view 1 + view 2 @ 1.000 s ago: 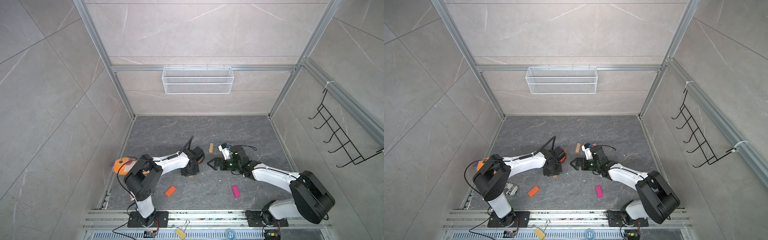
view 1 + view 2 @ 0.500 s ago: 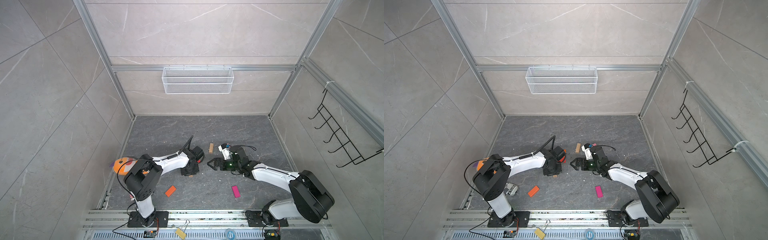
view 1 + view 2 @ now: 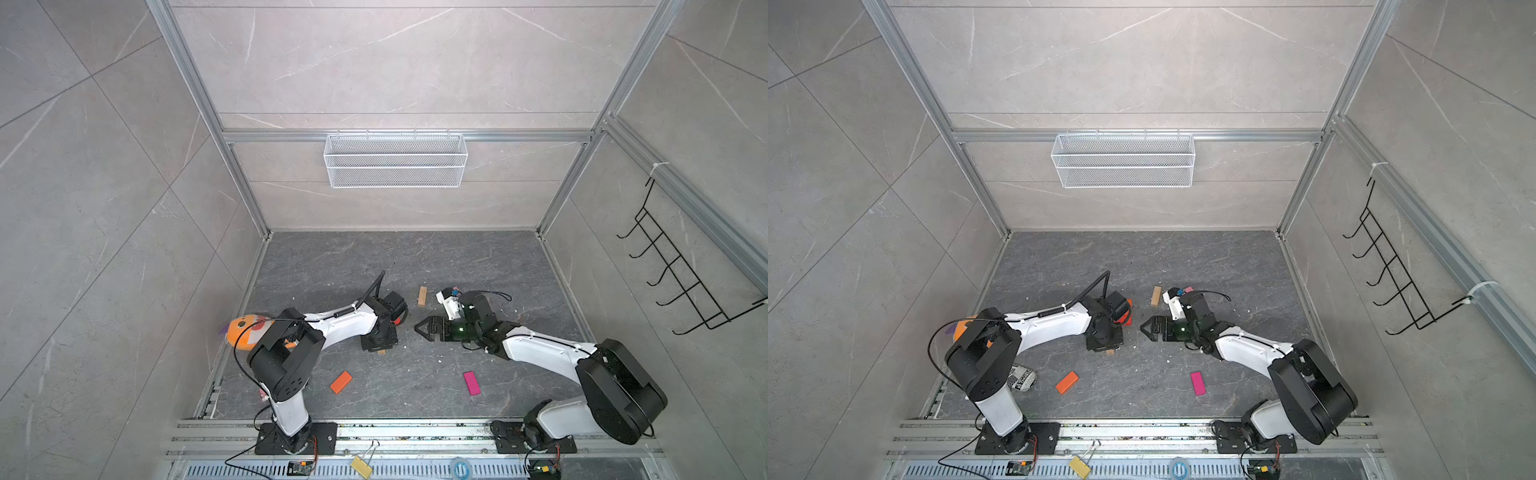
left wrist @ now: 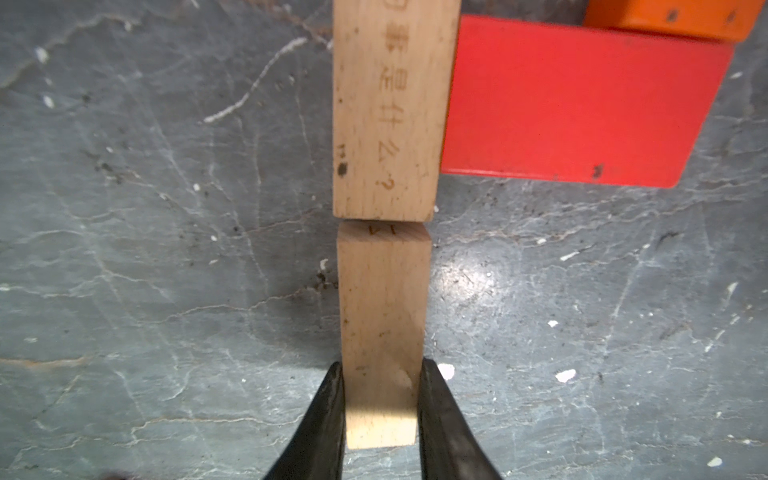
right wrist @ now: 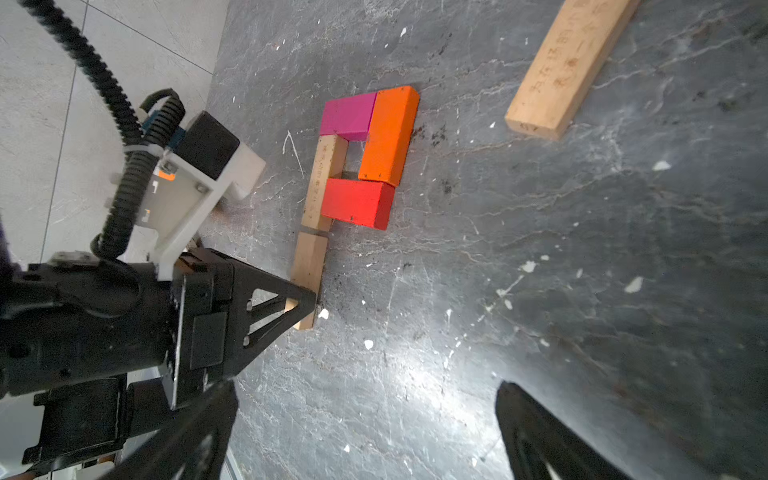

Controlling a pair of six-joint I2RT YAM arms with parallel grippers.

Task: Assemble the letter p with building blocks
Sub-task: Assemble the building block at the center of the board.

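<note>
Pinched in the narrow jaws of the left gripper [image 4: 380,411], the lower tan block [image 4: 382,307] lies just below frame centre in both top views, under the stem of the letter p [image 5: 332,174], and a sticking pad on release could drag it askew; the jaws of the right gripper [image 5: 365,419] stand wide, empty.

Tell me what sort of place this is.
Probably a robot test cell: aluminium frame, wire basket on the back wall, left arm and right arm bolted to a front rail.
</note>
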